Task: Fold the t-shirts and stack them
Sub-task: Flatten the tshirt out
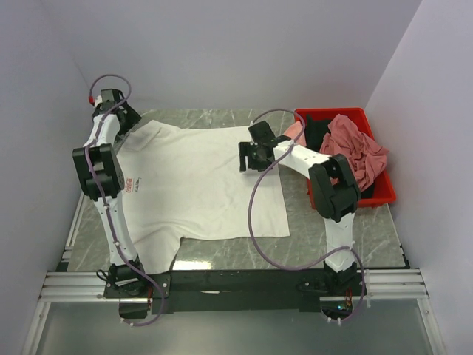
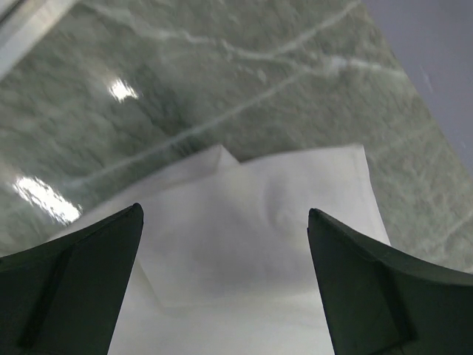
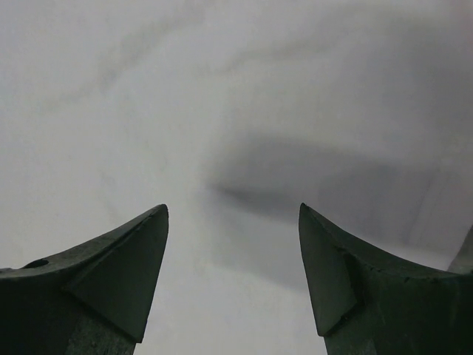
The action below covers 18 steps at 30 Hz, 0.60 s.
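A: At table center, white t-shirt (image 1: 199,185) lies flat, one sleeve toward 10 o'clock. Other shirts (image 1: 358,151) are heaped in the red bin (image 1: 386,196) at 2.
B: Jaws?
A: Left gripper (image 2: 225,214) wide open above the cloth edge at 10. Right gripper (image 3: 233,211) open too, nothing held.
B: Risk?
A: A pinch could drag the shirt crooked, since the marble table (image 1: 332,229) looks slick. Plain lilac walls close in on three sides.
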Tool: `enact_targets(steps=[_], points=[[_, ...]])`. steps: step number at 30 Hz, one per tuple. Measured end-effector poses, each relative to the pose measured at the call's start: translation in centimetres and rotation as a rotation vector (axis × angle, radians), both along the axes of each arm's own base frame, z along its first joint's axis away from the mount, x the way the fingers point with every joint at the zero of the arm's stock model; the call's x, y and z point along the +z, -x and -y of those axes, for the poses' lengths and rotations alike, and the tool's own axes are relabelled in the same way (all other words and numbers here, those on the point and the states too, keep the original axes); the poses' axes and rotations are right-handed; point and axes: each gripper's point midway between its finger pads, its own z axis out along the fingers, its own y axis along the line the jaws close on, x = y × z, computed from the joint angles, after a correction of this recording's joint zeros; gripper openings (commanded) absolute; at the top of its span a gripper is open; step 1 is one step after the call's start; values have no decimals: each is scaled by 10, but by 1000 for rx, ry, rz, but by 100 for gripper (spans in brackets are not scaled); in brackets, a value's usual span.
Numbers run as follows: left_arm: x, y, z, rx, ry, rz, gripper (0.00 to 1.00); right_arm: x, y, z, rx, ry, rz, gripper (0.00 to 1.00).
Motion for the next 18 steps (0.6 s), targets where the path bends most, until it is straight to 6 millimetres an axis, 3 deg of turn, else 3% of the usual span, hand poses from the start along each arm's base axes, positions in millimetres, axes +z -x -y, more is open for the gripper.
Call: enact_targets(steps=[4,7,13,16,18], points=[[-3,-16,-21,-11,-39,25,100,-2,10,6,0,7,-17,77],[-10,-23,-23,-40,-63,31,99,3,13,8,0,5,-11,77],[-34,-35,-12,-128,-58,18,87,8,14,11,-3,12,-1,77],[-36,-37,-8,-155,-50,25,80,7,14,12,-6,17,2,77],[-38,-39,-6,-170,-50,34,70,7,14,12,-5,18,2,77]])
